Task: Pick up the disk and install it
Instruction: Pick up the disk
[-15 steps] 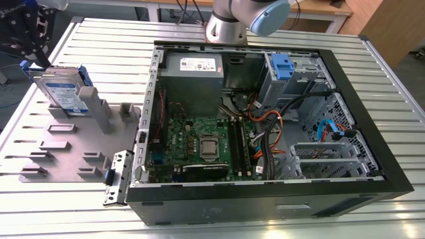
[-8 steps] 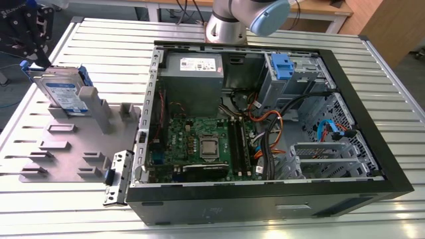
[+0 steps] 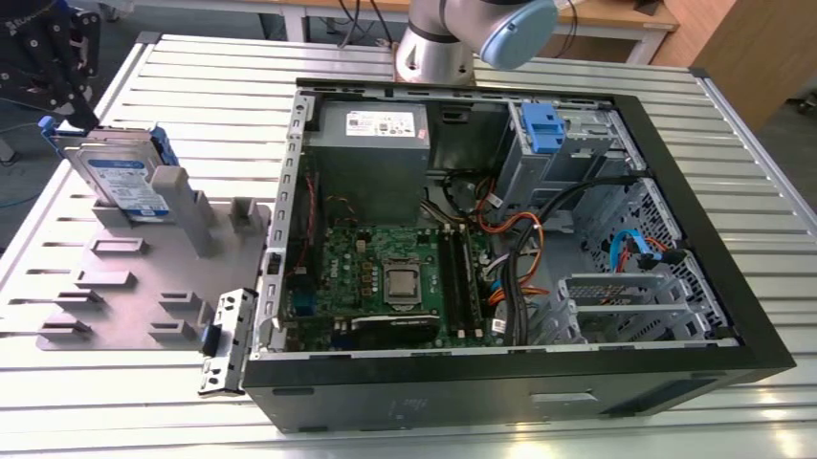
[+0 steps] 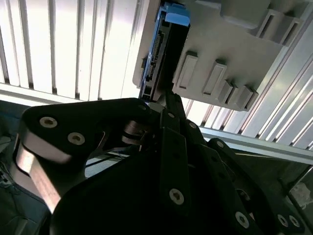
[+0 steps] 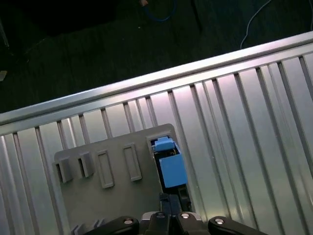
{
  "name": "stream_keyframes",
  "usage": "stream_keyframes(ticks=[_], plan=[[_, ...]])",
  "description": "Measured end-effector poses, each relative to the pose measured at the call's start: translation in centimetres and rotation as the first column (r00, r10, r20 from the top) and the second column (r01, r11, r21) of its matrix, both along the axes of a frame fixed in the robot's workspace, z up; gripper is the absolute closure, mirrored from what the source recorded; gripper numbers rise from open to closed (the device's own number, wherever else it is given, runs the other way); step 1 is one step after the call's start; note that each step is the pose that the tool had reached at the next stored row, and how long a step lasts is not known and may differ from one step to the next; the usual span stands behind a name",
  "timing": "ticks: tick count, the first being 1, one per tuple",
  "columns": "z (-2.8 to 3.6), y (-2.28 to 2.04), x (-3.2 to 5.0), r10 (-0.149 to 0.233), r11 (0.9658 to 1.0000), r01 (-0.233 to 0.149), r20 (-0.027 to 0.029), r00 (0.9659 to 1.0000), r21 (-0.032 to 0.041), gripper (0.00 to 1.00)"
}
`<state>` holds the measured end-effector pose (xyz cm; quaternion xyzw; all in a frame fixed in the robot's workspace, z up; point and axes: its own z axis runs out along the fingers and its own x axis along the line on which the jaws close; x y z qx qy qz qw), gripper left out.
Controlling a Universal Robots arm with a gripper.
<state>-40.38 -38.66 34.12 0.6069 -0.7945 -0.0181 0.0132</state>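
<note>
Exterior view: the disk stands on edge in the grey holder plate, which lies beside the open computer case. The gripper hangs tilted just above the plate's disk end. Second wrist view: the gripper reaches the disk's connector edge. First wrist view: the gripper sits over the plate's corner slot; I cannot tell whether its jaws grip.

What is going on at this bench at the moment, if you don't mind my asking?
A Universal Robots arm has brought its gripper to the edge of the hard drive, which stands on edge in a grey slotted holder on the aluminium table. The drive sits in the holder, not in the computer. The open desktop case lies beside the holder, on the exterior view's right, with a blue-latched drive cage next to the power supply.
</note>
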Motion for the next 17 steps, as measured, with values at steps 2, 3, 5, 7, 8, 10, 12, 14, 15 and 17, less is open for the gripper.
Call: stream_keyframes(ticks=[2,3,5,7,8,10,12,14,15,17], plan=[[-0.03,0.0,0.0,0.03,0.9995,-0.03,0.0,0.9995,0.0014,0.89],[-0.06,0.0,0.0,0.046,0.999,-0.046,0.0,0.999,0.0023,0.89],[-0.11,0.0,0.0,0.077,0.997,-0.077,0.0002,0.9971,0.0046,0.89],[-0.19,-0.01,0.0,0.104,0.9945,-0.104,0.0005,0.9945,0.0087,0.89],[-0.23,-0.01,0.0,0.116,0.9932,-0.116,0.0009,0.9933,0.0119,0.89],[-0.3,0.0,0.0,0.132,0.9911,-0.132,0.0018,0.9913,0.0188,0.89],[-0.36,0.02,0.0,0.142,0.9895,-0.142,0.0034,0.9899,0.0281,0.89],[-0.38,0.04,-0.14,0.144,0.9889,-0.144,0.005,0.9895,0.0354,0.89],[-0.39,0.07,-0.22,0.144,0.9888,-0.145,0.0051,0.9895,0.036,0.89],[-0.4,0.15,-0.44,0.145,0.9888,-0.145,0.0052,0.9895,0.0373,0.89]])
